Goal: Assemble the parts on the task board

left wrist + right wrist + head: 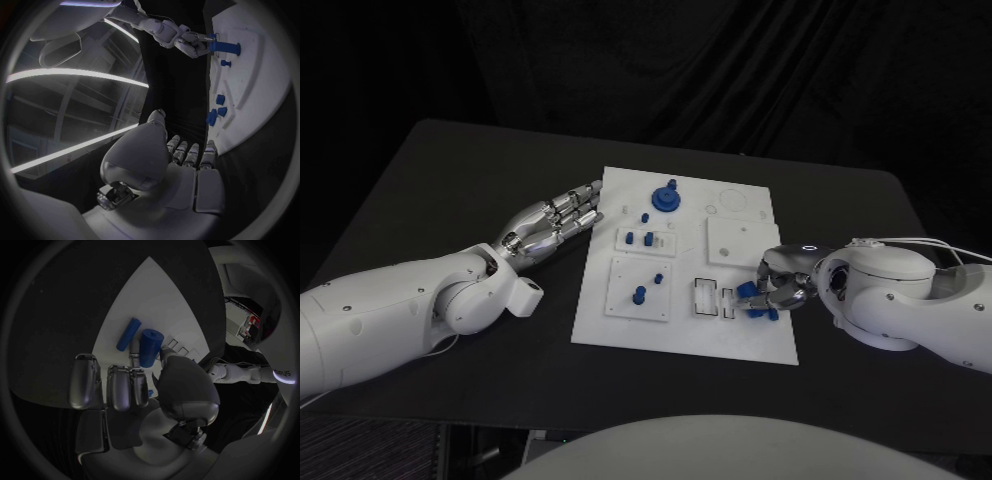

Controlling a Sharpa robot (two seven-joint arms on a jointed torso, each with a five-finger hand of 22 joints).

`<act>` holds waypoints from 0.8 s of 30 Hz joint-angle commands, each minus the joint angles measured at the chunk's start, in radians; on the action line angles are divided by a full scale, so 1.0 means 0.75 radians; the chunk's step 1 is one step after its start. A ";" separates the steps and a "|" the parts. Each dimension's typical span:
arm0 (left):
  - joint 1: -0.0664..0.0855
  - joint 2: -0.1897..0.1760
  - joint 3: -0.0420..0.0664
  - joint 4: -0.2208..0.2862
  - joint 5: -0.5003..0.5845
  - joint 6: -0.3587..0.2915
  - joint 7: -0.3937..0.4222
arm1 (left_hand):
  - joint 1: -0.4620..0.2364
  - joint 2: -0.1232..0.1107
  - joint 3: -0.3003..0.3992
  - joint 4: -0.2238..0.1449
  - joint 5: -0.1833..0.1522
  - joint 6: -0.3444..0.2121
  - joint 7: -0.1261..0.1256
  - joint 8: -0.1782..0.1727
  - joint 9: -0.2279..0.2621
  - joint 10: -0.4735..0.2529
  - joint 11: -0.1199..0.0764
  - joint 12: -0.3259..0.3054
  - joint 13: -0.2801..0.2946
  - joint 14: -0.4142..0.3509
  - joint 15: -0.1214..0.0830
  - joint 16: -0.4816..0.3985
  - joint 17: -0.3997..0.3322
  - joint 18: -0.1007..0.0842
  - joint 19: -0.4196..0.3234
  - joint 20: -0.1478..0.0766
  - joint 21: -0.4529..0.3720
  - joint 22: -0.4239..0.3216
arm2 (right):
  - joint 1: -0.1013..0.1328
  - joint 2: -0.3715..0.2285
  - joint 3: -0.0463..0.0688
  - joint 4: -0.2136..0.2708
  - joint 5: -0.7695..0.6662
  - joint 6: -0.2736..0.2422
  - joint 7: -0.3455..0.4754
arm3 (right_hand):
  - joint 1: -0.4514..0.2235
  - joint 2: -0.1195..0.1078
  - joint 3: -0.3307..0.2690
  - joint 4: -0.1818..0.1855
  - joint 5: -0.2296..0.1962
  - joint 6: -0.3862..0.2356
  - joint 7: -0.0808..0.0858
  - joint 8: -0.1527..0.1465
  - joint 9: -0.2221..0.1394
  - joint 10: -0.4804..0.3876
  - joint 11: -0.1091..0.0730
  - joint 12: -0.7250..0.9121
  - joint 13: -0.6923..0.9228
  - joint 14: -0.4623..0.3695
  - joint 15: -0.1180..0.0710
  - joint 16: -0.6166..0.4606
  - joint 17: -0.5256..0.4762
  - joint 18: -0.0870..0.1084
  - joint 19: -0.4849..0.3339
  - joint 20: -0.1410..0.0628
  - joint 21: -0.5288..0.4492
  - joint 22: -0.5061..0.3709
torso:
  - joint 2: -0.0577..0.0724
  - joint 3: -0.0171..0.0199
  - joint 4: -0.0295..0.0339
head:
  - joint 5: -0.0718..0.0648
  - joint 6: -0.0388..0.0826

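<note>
blue part (149,346) | pinched by right hand (776,288) (over task board (747,340)) | left hand (557,222) idle

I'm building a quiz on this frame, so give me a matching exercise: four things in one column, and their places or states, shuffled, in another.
Things:
1. left hand
2. right hand
3. round blue part
4. task board

Places or states:
A. white plate in the middle of the table
B. holds a blue cylinder at the board's right edge
C. hovers at the board's left edge, holding nothing
D. stands near the board's far edge

Pairs: 1-C, 2-B, 3-D, 4-A
</note>
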State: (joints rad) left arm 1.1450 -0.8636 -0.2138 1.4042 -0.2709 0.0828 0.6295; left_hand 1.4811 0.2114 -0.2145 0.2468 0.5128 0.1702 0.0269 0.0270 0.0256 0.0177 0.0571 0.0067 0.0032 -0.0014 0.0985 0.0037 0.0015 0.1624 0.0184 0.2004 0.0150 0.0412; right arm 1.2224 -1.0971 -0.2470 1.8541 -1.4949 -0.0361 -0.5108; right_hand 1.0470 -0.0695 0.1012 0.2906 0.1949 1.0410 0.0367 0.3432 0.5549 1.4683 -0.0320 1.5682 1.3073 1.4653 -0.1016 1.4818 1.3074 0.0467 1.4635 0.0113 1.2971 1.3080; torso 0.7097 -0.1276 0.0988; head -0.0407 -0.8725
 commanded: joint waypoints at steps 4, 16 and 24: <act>-0.003 0.001 0.001 0.002 0.000 0.033 0.004 | 0.000 0.009 0.005 -0.002 0.004 0.013 0.002 0.005 0.002 -0.002 0.013 -0.003 0.002 0.002 0.009 -0.005 -0.002 0.017 -0.001 0.013 -0.002 -0.001 | -0.008 0.016 -0.001 -0.019 -0.008 0.027 0.006 | 0.024 0.007 0.000 -0.005 0.044 -0.015 0.017 -0.034 -0.019 0.137 0.013 0.003 0.351 0.097 0.019 -0.006 0.131 0.017 0.010 0.015 -0.010 0.244 | 0.000 0.0002 -0.0002 | 0.002 0.000; -0.004 -0.001 0.001 0.003 0.000 0.041 -0.001 | 0.000 0.009 0.006 -0.005 0.003 0.026 0.019 0.008 0.004 0.008 0.028 0.000 0.004 0.002 0.006 -0.005 -0.002 0.018 -0.001 0.014 -0.002 -0.002 | -0.016 0.041 -0.001 -0.042 0.003 0.032 0.023 | 0.072 0.004 0.007 -0.022 0.237 -0.023 0.025 -0.067 -0.034 0.137 0.021 0.003 0.351 0.097 0.029 -0.003 0.136 0.017 0.012 0.026 -0.009 0.245 | 0.000 -0.0003 -0.0003 | 0.004 0.000; -0.004 -0.003 0.001 0.003 0.000 0.044 -0.003 | -0.001 0.010 0.006 -0.006 0.003 0.031 0.026 0.009 0.005 0.010 0.031 0.000 0.005 0.002 0.005 -0.005 -0.002 0.019 -0.001 0.014 -0.002 -0.002 | -0.017 0.043 -0.001 -0.044 0.069 -0.017 0.041 | 0.144 0.017 0.035 -0.070 0.242 -0.003 0.015 -0.055 -0.022 0.137 0.013 0.003 0.351 0.098 0.024 -0.001 0.141 0.016 0.015 0.023 -0.003 0.247 | 0.000 0.0003 0.0003 | 0.000 0.000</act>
State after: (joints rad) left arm 1.1444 -0.8658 -0.2138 1.4051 -0.2709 0.0982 0.6187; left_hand 1.4811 0.2114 -0.2116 0.2440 0.5128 0.1866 0.0434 0.0270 0.0283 0.0267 0.0734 0.0066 0.0058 -0.0014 0.0984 0.0037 0.0013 0.1624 0.0148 0.2039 0.0150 0.0412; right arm 1.2203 -1.0665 -0.2403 1.8247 -1.4759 -0.0369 -0.4845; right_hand 1.1310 -0.0721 0.1054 0.2640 0.3743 1.0289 0.0510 0.2963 0.5416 1.4653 -0.0203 1.5682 1.3081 1.4667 -0.0816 1.4819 1.3074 0.0467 1.4670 0.0216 1.2932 1.3077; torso 0.7094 -0.1278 0.0985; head -0.0397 -0.8725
